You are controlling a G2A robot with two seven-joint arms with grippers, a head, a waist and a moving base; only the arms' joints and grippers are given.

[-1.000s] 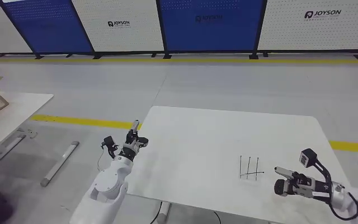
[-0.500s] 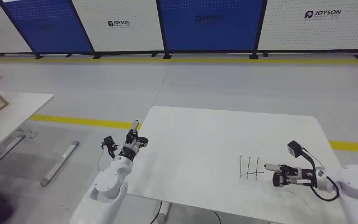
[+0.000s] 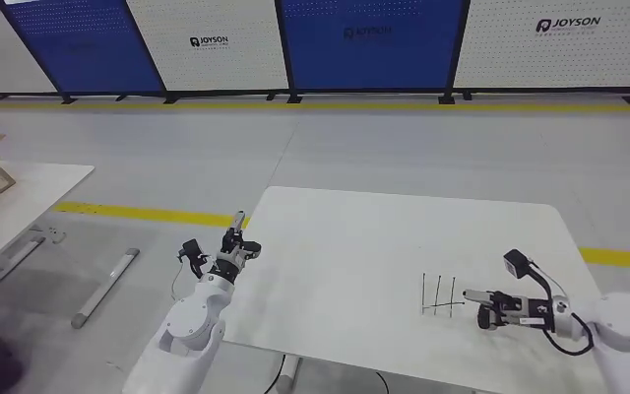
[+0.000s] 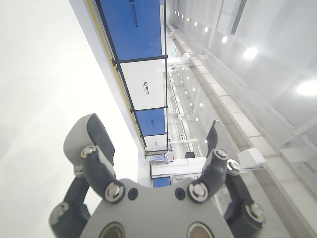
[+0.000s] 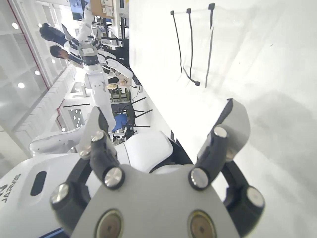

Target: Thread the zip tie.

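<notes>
Three thin black zip ties [image 3: 438,292] lie side by side on the white table [image 3: 364,256], near its front right, with a fourth lying across their near ends. In the right wrist view the zip ties [image 5: 191,41] are just beyond my fingers, heads pointing away. My right gripper [image 3: 471,295] hovers open just right of the ties, empty; in its own view the right gripper [image 5: 164,111] has its jaws spread wide. My left gripper [image 3: 239,221] is at the table's left edge, far from the ties; the left gripper [image 4: 156,127] is open and holds nothing.
The table's front edge [image 5: 151,95] runs close beside the ties. Another white table [image 3: 34,192] stands off to the far left across bare floor. Blue and white partition panels [image 3: 369,44] line the back.
My right arm has come in from the table's front right corner toward the zip ties, most of it in the first half second. The left arm has not moved.
</notes>
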